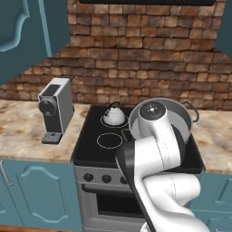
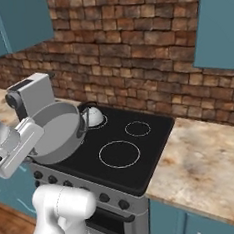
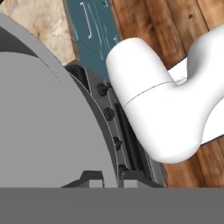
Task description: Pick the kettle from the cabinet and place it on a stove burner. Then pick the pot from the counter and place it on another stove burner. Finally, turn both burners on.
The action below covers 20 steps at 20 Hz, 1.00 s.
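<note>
The kettle [image 1: 113, 116] [image 2: 92, 116], small and silvery-white with a black arched handle, stands on the back-left ring of the black cooktop [image 1: 90, 145] [image 2: 152, 151]. My gripper [image 2: 38, 130] [image 3: 109, 179] is shut on the rim of the grey pot [image 1: 183, 121] [image 2: 57, 133] [image 3: 39, 131], holding it tilted in the air above the cooktop. My own arm hides much of the pot in the left base view. Bare white burner rings show at front left [image 1: 110, 140] and further right [image 2: 119, 154], with a smaller one behind [image 2: 137, 128].
A grey coffee machine [image 1: 56, 108] [image 2: 32, 96] stands on the marbled counter [image 1: 18, 131] left of the stove. More counter [image 2: 208, 156] lies to the right. An open teal cabinet door [image 1: 27, 31] hangs upper left. Black stove knobs [image 3: 103, 89] line the front.
</note>
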Tool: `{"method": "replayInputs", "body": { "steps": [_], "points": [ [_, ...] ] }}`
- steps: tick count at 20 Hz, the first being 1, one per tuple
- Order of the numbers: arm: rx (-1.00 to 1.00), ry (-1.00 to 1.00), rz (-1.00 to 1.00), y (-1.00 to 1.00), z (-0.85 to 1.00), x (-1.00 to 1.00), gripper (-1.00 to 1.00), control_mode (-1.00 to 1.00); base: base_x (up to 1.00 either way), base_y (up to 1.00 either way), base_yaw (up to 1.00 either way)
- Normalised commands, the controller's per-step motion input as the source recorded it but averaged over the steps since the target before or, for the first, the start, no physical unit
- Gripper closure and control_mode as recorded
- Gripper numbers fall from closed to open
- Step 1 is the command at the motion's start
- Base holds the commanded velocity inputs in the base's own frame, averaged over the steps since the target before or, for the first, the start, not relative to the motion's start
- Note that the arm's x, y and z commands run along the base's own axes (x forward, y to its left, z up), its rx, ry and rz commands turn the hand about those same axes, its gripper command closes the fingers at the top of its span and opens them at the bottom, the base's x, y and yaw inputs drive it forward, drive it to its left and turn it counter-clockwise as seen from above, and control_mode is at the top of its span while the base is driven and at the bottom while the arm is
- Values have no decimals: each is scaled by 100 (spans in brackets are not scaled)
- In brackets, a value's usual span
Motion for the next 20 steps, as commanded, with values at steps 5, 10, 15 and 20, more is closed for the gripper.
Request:
{"method": "replayInputs", "body": {
  "steps": [5, 10, 15, 20],
  "points": [
    [0, 0, 0, 0, 0, 0, 100, 100, 36, -32, 0],
    [0, 0, 0, 0, 0, 0, 100, 100, 39, -21, 3],
    [0, 0, 0, 0, 0, 0, 100, 100, 27, -9, 3],
    [0, 0, 0, 0, 0, 0, 100, 100, 9, 0, 0]
  ]
}}
